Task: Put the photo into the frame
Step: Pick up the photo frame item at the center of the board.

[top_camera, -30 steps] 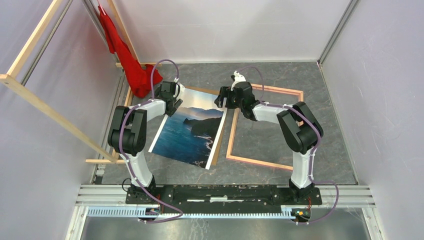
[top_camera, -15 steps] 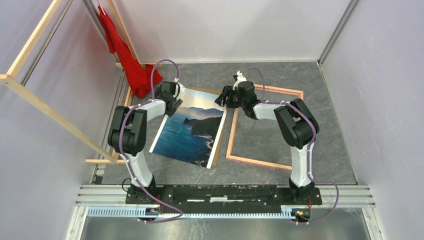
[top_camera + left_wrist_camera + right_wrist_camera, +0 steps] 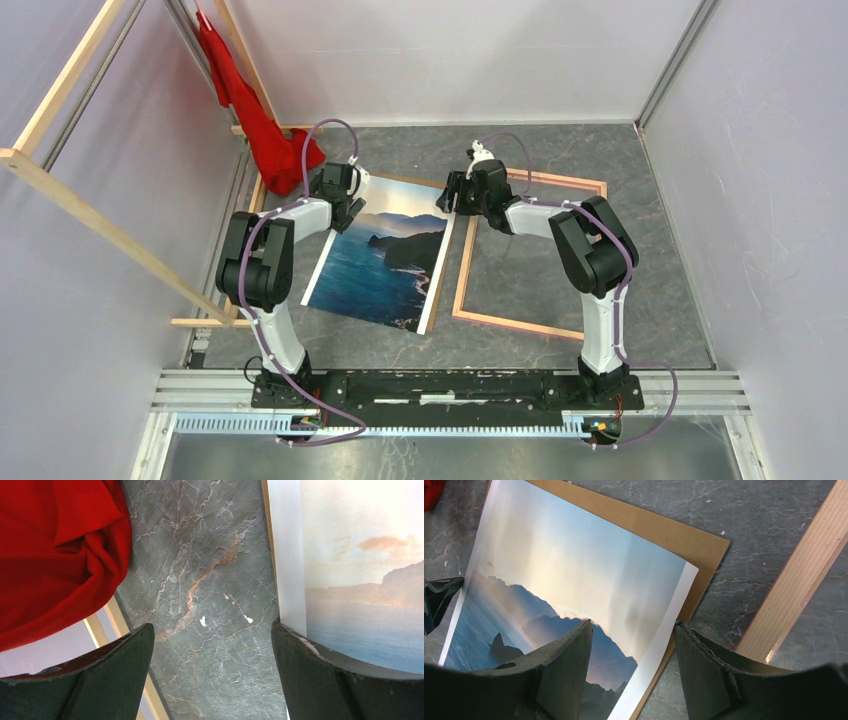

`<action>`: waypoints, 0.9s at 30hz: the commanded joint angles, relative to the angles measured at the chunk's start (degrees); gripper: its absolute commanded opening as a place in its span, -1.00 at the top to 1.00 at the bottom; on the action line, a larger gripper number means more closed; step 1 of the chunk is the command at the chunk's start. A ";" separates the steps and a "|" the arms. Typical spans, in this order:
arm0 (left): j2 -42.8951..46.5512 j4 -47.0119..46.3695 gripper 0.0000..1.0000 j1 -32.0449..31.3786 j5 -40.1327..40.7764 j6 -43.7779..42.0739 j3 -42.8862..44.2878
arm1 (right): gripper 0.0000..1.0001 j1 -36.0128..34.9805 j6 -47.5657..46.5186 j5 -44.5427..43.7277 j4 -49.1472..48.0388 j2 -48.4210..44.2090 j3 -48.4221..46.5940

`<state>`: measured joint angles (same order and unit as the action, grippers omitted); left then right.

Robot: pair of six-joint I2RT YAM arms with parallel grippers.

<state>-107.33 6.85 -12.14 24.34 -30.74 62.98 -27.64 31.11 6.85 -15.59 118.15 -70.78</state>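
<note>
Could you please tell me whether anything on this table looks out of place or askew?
The photo lies face up, slightly skewed on the cardboard, whose far corner sticks out past it, and beside the frame rather than inside it. A red cloth hangs bunched at the table's far left corner.

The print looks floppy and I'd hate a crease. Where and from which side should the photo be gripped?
Probably the white border at the far right corner of the photo, coming from the right. It lies flat on cardboard, so only an edge offers a pinch, and the right gripper hangs by that corner, jaws open.
</note>
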 commanded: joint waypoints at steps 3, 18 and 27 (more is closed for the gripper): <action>-4.22 6.96 -0.88 -0.86 -5.79 -0.38 -3.56 | -0.32 -0.13 -0.56 -0.38 -0.41 1.11 -2.99; -4.49 8.74 -0.88 -1.57 -6.62 1.10 -3.28 | 0.25 1.59 5.53 4.06 -2.92 6.15 -3.87; -1.30 12.70 -0.98 -1.33 -9.07 0.92 -1.70 | 0.89 1.88 6.76 6.75 -5.55 0.75 -3.82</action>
<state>-107.35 7.35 -12.67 25.28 -30.72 63.11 -25.76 37.06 10.76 -18.59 123.07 -73.41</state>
